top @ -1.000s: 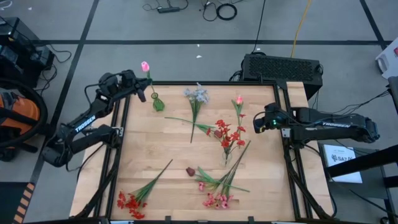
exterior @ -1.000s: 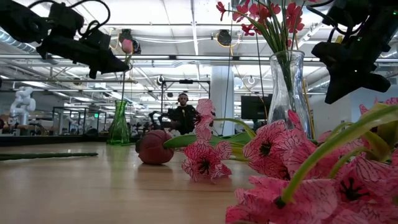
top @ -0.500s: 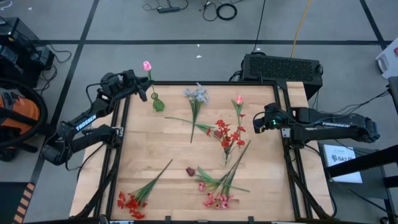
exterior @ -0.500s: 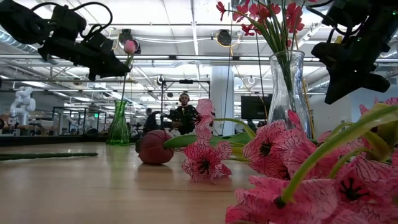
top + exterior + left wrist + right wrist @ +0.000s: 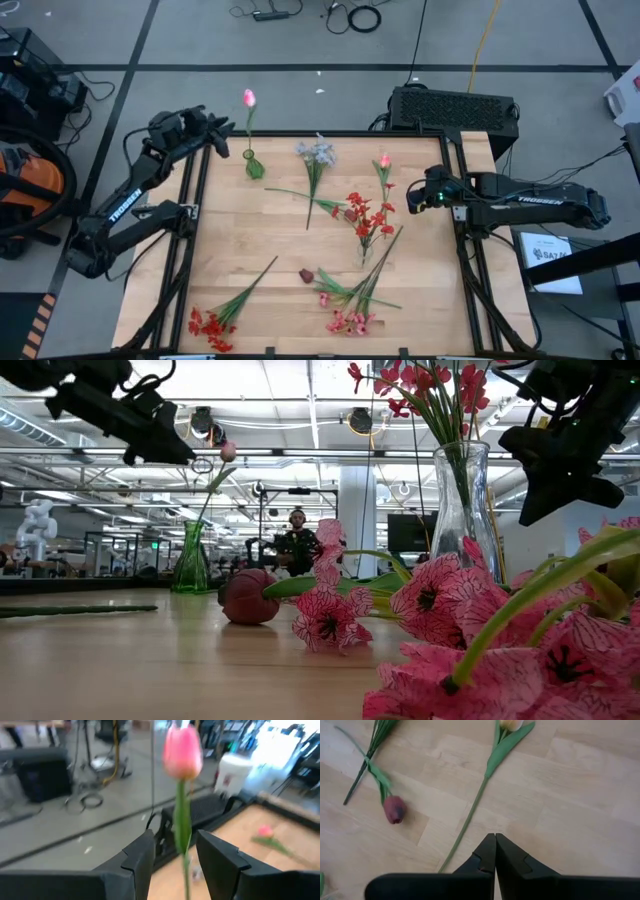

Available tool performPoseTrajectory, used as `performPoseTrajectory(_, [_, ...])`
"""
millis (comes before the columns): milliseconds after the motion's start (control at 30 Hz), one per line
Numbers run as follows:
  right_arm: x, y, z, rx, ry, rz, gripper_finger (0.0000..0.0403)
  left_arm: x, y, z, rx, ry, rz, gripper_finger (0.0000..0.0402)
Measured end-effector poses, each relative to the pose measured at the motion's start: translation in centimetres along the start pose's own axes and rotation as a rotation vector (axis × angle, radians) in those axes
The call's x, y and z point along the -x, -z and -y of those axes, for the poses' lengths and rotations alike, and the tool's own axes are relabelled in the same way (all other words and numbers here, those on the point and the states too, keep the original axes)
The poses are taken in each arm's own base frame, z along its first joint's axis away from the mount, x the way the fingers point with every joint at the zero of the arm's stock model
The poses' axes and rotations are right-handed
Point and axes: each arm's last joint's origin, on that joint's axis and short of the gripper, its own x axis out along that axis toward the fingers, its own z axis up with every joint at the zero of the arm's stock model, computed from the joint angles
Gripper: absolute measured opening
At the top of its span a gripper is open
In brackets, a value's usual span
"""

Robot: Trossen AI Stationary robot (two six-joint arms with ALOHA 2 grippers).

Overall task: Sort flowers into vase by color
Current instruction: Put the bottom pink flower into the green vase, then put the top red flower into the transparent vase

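White "TROSSEN" lettering on both arms; left gripper spread, right gripper pressed together

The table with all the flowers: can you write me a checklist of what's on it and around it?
Surface: wooden table, mostly bare wood.
Job's things: pink tulip stands in the green vase; red sprays stand in the clear vase; a pale blue-white spray, a pink tulip, a maroon tulip, a pink spray and a red spray lie on the wood.
Clutter: nothing seen.
Pincers: left pincer is open to the left of the tulip's stem, clear of it; right pincer is shut, hanging over the table's right side.
Cables: loose cables on the floor behind the table.
Surroundings: black box behind the table; a person far off.
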Motion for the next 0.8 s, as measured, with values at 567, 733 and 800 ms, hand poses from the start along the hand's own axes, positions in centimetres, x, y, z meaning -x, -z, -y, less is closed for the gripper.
performPoseTrajectory(567, [0.0, -0.4, 0.0, -0.008, 0.046, 0.111, 0.0, 5.4, 0.3, 2.6, 0.319, -0.001, -0.216, 0.0133])
performPoseTrajectory(733, [0.0, -0.4, 0.0, 0.022, 0.045, 0.106, 0.0, 6.4, 0.4, 3.9, 0.362, 0.044, -0.199, 0.0117])
performPoseTrajectory(800, [0.0, -0.4, 0.0, 0.039, 0.044, 0.103, 0.0, 6.4, 0.3, 4.3, 0.383, 0.039, -0.187, 0.0113])
